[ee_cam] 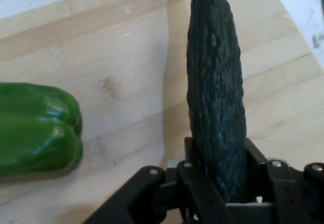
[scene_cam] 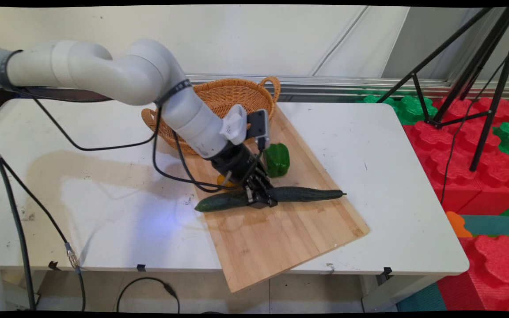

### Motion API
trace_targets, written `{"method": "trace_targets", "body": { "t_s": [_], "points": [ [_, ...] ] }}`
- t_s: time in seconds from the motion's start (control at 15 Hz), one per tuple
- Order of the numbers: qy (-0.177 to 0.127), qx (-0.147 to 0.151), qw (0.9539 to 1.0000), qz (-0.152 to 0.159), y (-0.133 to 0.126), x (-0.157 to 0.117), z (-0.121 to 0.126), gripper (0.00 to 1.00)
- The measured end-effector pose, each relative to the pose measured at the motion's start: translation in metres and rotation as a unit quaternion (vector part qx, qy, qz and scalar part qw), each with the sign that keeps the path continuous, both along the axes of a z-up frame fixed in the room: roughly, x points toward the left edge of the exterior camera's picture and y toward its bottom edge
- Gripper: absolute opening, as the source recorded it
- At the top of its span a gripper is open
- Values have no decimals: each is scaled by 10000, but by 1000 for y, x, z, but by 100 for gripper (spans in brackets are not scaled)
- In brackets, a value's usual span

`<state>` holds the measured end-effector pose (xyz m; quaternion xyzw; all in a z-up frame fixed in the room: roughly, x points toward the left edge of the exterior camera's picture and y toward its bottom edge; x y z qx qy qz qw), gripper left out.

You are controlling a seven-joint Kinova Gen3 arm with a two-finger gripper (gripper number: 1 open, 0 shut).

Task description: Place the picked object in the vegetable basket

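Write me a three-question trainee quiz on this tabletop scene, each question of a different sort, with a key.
1. True or false: the gripper is closed round the cucumber near its middle, with the cucumber held just above the cutting board.
2. Multiple choice: what lies on the board just beyond the gripper? A) a red tomato B) a green bell pepper C) a banana
3. Fill in: behind the board, partly hidden by the arm, stands a woven ____ with handles.

Key: 1 true; 2 B; 3 basket.
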<state>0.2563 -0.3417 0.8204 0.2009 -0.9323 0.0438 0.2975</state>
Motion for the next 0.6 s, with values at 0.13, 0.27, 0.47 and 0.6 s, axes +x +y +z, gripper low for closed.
{"method": "trace_targets", "body": {
  "t_s": [0.13, 0.27, 0.47, 0.6],
  "points": [
    [80, 9, 10000, 23, 5, 7, 10, 0],
    [208, 25, 9997, 86, 12, 17, 24, 0],
    [425, 59, 9988, 216, 22, 35, 48, 0],
    [537, 39, 9982, 264, 27, 49, 65, 0]
  ]
}}
